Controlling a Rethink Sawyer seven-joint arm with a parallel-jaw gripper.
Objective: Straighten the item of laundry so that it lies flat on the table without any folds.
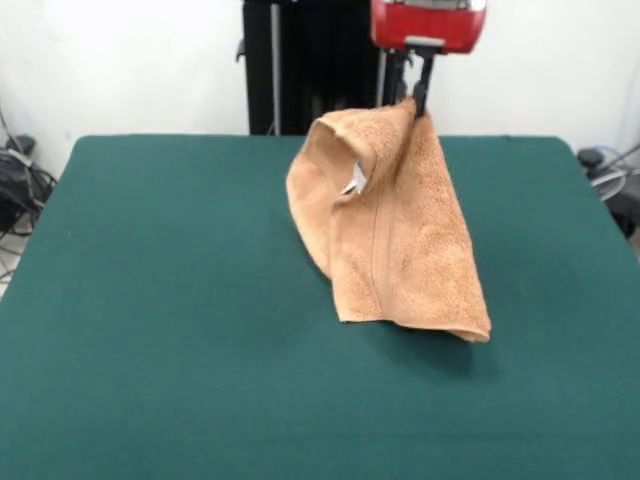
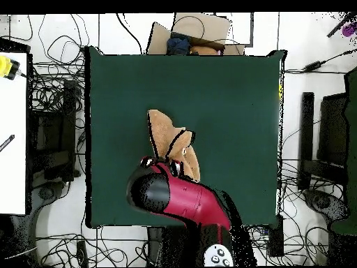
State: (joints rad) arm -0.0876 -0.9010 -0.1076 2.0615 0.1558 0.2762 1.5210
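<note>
The gripper [image 1: 418,98] comes down from the red arm [image 1: 428,24] near the middle of the table's far edge in the front view, and its dark fingers are pinched tight on the top corner of the towel [image 1: 395,230]. The orange-tan towel hangs straight below the gripper, lifted by that one corner, so the gripper sits at its highest point and the cloth spreads downward and toward the near side of the table [image 1: 150,330].

The towel is not flat. Its upper part is rolled over into a loop on the side toward the table's left edge in the front view, and a small white tag [image 1: 354,181] shows inside that fold. A woven border band runs down the middle of the hanging cloth. The lower hem trails at about the table's centre, slightly toward the right edge in the front view; its bottom corner seems to rest on or just above the green top, though the front view does not make contact certain. A shadow lies on the table just under that hem.

From overhead, the arm [image 2: 183,197] reaches in from the bottom edge of the table [image 2: 230,91] and covers the gripper itself. The towel [image 2: 166,136] shows as a narrow crumpled shape just beyond the arm's end, near the table's centre and well apart from all four edges.
</note>
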